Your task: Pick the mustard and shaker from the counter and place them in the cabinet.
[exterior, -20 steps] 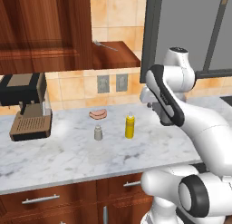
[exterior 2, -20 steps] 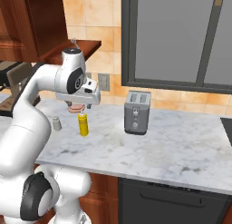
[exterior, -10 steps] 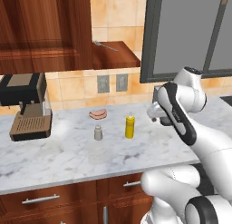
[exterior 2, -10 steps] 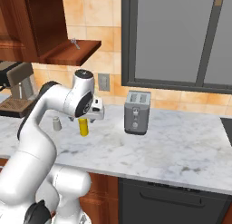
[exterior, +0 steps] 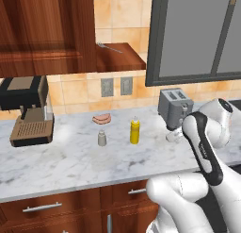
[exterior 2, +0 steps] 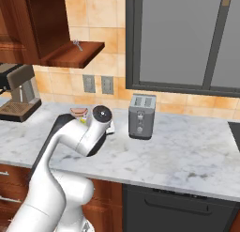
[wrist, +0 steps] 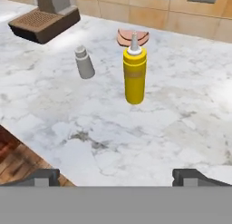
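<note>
shaker [exterior: 101, 137] left of mustard [exterior: 135, 131], on counter [exterior: 70, 163]

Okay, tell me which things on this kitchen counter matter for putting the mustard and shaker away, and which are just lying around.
Part of the job:
- mustard
- shaker
- counter
- cabinet
- claw, open, holding nothing

Just lying about:
- coffee machine
- pink food piece
- toaster
- fork on the shelf

mustard [wrist: 134, 75] upright on counter [wrist: 149, 128], shaker [wrist: 84, 62] beside
</note>
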